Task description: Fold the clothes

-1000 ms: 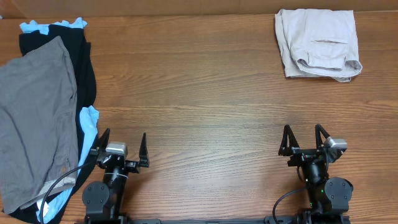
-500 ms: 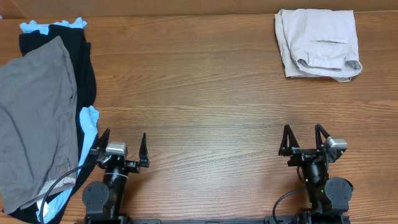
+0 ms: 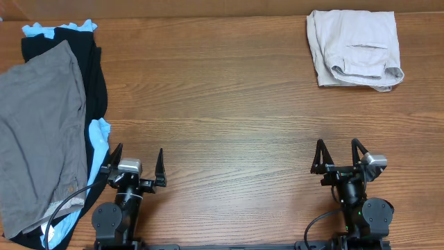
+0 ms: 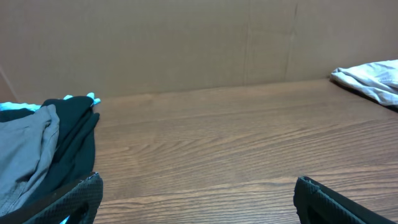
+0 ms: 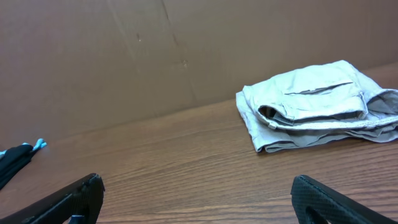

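**Overhead.** The grey shorts [image 3: 38, 132] lie spread at the left edge of the surface [image 3: 222, 104], on top of a black garment [image 3: 89, 62] and a light-blue garment [image 3: 101, 139]. Folded beige shorts [image 3: 354, 48] sit at the far right. The left pincer [image 3: 139, 150] and right pincer [image 3: 338, 144] stand at the near edge, both spread and holding nothing.

**Left wrist.** This low view shows the grey shorts [image 4: 25, 155] as rumpled folds at far left, touching the black cloth. A cardboard wall [image 4: 199, 43] stands behind. Only a corner of the beige shorts appears.

**Right wrist.** The beige shorts [image 5: 311, 106] show their layered folds. The grey shorts fall outside this view.
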